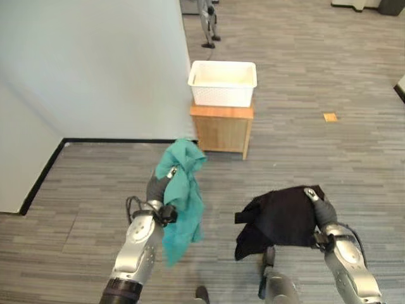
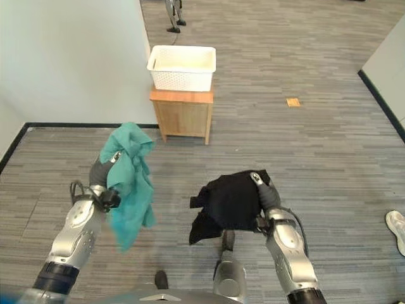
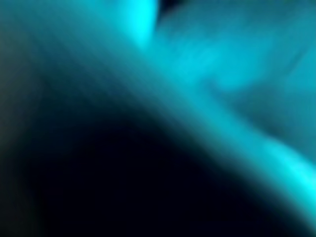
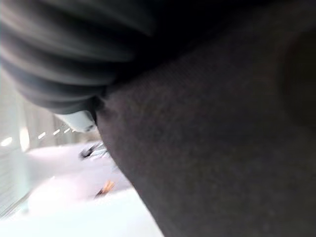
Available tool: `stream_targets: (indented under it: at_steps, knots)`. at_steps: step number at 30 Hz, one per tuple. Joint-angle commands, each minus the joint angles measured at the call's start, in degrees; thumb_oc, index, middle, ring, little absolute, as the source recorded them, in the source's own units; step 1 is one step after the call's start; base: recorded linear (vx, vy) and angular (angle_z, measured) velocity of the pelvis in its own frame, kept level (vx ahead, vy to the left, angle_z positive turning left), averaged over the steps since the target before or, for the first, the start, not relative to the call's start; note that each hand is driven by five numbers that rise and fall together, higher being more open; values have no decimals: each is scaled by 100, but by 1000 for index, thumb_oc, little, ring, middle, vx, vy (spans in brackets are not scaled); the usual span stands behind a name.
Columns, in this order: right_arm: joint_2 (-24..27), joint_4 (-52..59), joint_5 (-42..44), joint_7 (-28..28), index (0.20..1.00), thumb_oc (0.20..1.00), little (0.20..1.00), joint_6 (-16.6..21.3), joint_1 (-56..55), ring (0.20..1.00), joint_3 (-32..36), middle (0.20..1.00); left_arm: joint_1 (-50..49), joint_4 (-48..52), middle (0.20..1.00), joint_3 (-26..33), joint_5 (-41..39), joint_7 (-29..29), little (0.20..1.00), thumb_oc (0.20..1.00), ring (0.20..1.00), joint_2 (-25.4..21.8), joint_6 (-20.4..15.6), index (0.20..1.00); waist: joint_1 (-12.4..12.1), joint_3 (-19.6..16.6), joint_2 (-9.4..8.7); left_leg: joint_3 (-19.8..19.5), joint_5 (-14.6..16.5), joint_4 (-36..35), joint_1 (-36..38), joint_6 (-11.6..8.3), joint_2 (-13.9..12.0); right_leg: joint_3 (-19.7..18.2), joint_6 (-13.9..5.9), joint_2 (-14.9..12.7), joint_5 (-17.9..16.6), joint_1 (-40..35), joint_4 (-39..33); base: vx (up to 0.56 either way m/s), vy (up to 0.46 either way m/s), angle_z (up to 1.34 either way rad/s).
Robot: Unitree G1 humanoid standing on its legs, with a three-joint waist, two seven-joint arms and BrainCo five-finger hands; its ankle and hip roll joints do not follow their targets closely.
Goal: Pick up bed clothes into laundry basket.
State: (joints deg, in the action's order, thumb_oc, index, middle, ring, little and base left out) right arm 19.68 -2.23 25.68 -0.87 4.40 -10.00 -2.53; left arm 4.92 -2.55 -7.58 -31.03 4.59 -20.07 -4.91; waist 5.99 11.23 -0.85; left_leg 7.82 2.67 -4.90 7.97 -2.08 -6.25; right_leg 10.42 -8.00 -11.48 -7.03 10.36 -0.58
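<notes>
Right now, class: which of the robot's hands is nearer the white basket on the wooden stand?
Left. The left hand, draped in teal cloth, is still well short of the stand under the basket. The right hand, holding black cloth, sits further back and right.

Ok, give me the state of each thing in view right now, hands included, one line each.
Teal cloth: held up off the floor, draped over the left hand, hanging down.
Black cloth: held up off the floor, hanging from the right hand.
Left hand: raised, fingers hidden under the cloth.
Right hand: raised, fingers pinching the cloth.
Laundry basket: upright on the wooden stand, looks empty.
Wooden stand: upright by the wall.
</notes>
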Motion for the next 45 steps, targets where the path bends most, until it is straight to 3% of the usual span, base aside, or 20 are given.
stream_targets:
  at_steps: [1, 3, 4, 6, 10, 13, 17, 21, 22, 24, 25, 26, 29, 32, 34, 35, 36, 38, 39, 45]
  knots:
    - [102, 198, 48, -114, 200, 200, 200, 486, 336, 200, 394, 200, 427, 367, 200, -78, -39, -196, 200, 200, 200, -40, -395, 200, 112, -128, 169, 164, 149, 880, 793, -451, -506, 103, -126, 211, 323, 348, 856, 378, -305, 49]
    - [128, 171, 92, -117, 200, 200, 200, 481, 407, 200, 378, 200, 375, 369, 200, -87, -96, -241, 200, 200, 200, -32, -365, 200, 123, -162, 196, 106, -279, 1312, 605, -507, -668, 216, 21, 309, 421, 223, 865, 321, -332, 17]
    - [136, 124, 300, -172, 200, 200, 200, 563, 590, 200, 310, 200, 275, 397, 200, -50, -321, -241, 200, 200, 200, 41, -321, 200, -5, -152, 147, 73, -1016, 2648, 152, -466, -939, 404, 314, 526, 665, -234, 738, 266, -339, -1]
    - [179, 107, 412, -192, 200, 200, 200, 625, 683, 200, 290, 200, 227, 453, 200, -20, -402, -244, 200, 200, 200, 33, -303, 200, -57, -125, 37, 112, -1355, 3483, -193, -456, -1123, 505, 523, 627, 753, -534, 514, 362, -492, -3]
    - [515, 4, 284, -217, 200, 200, 200, 505, 768, 200, 277, 200, 117, 531, 200, 92, -494, -217, 200, 200, 200, 11, -248, 200, -558, 100, -235, 375, -1077, 4700, -1209, -442, -1144, 599, 714, 817, 975, -1553, -164, 455, -429, -4]
    - [640, 75, 285, -166, 200, 200, 200, 483, 807, 200, 363, 200, 32, 445, 200, 208, -474, -181, 200, 200, 200, 48, -267, 200, -815, 151, -308, 528, -893, 4391, -1878, -490, -1003, 614, 604, 752, 1005, -1845, -350, 407, -104, 12]
    - [643, 256, 209, -128, 200, 200, 200, 562, 720, 200, 515, 200, -531, 320, 200, 668, -325, -122, 200, 200, 200, 57, -386, 200, -1166, -64, -107, 1315, -1260, 1331, -2357, -401, -194, 552, 357, 905, 1440, -2402, -442, 624, 37, 13]
    - [482, 313, 84, -27, 200, 200, 200, 465, 752, 200, 424, 200, -803, 503, 200, 850, -229, -132, 200, 200, 200, 141, -390, 200, -1212, -354, -30, 2060, -1272, 615, -2069, -237, 62, 594, 227, 964, 1778, -2981, -442, 646, 28, 5]
    - [417, 274, 61, 22, 200, 200, 200, 482, 803, 200, 278, 200, -793, 474, 200, 841, -241, -117, 200, 200, 200, 179, -414, 200, -1263, -418, -50, 2030, -1166, 701, -2021, -120, 171, 626, 183, 877, 1830, -3097, -435, 852, 139, -12]
    - [188, 271, -71, 154, 200, 200, 200, 400, 834, 200, -66, 200, -688, 552, 200, 762, -179, -110, 200, 200, 200, 107, -369, 200, -1422, -565, -380, 1932, -710, 896, -1792, 271, 511, 679, -271, 108, 1015, -2931, 964, 677, 179, -39]
    - [175, 269, -73, 153, 200, 200, 200, 400, 840, 200, -68, 200, -685, 552, 200, 765, -179, -108, 200, 200, 200, 94, -367, 200, -1440, -571, -410, 1964, -681, 888, -1791, 303, 547, 646, -314, 49, 1055, -2878, 1052, 473, 275, -31]
    - [72, 300, -47, 286, 200, 200, 200, 342, 904, 200, -238, 200, -581, 707, 200, 668, -121, -143, 200, 200, 200, 24, -365, 200, -1402, -479, -444, 1925, -349, 710, -1297, 604, 732, 513, -534, -293, 117, -2246, 2895, 443, 238, -19]
    - [142, 404, -197, 346, 200, 200, 200, 315, 818, 200, -219, 200, -396, 763, 200, 535, 4, -122, 200, 200, 200, -115, -395, 200, -1049, -263, -142, 1551, -289, 412, -628, 719, 644, 379, -344, -164, 171, -1136, 4050, 476, 91, 48]
    - [321, 474, -185, 364, 200, 200, 200, 347, 821, 200, -45, 200, -188, 909, 200, 385, -13, -251, 200, 200, 200, -283, -376, 200, -816, -166, -63, 992, -174, 205, -164, 420, 504, 579, -87, -541, 649, -561, 2305, 539, -230, 95]
    - [324, 472, -183, 367, 200, 200, 200, 348, 818, 200, -40, 200, -188, 908, 200, 381, -16, -252, 200, 200, 200, -282, -376, 200, -783, -151, -39, 952, -171, 206, -145, 411, 478, 640, -84, -513, 627, -642, 2229, 284, -190, 98]
    - [551, 543, -146, 353, 200, 200, 200, 369, 781, 200, 164, 200, -94, 816, 200, 198, -37, -310, 200, 200, 200, -292, -391, 200, -569, -192, -164, 302, -45, 160, -35, 241, 494, -727, -221, -45, 692, -528, 677, 388, -243, 104]
    - [554, 545, -143, 354, 200, 200, 200, 368, 779, 200, 170, 200, -86, 809, 200, 193, -37, -310, 200, 200, 200, -289, -395, 200, -576, -192, -156, 306, -48, 168, -43, 239, 486, -723, -218, -35, 646, -553, 610, 460, -285, 181]
    - [884, 756, 83, 431, 200, 200, 200, 374, 754, 200, 478, 200, 270, 681, 200, -121, 87, -353, 200, 200, 200, -260, -412, 200, -513, -239, -390, -203, 51, 122, 21, 144, 467, -1640, -399, 169, 533, -591, 253, 313, -302, 218]
    - [903, 941, 632, 489, 200, 200, 200, 436, 952, 200, 590, 200, 187, 737, 200, -187, 56, -497, 200, 200, 200, -182, -340, 200, -711, -300, -513, -360, 54, 198, -26, 92, 400, -1067, -411, 19, 400, -744, 267, 295, -358, 147]
    - [2366, 400, 1069, 329, 200, 200, 200, 593, 2043, 200, 969, 200, -675, 878, 200, -230, -610, -693, 200, 200, 200, 9, -185, 200, -960, -476, -571, -763, -270, 56, -292, -156, 75, -570, -196, 348, 452, -1151, -338, 92, -269, 65]
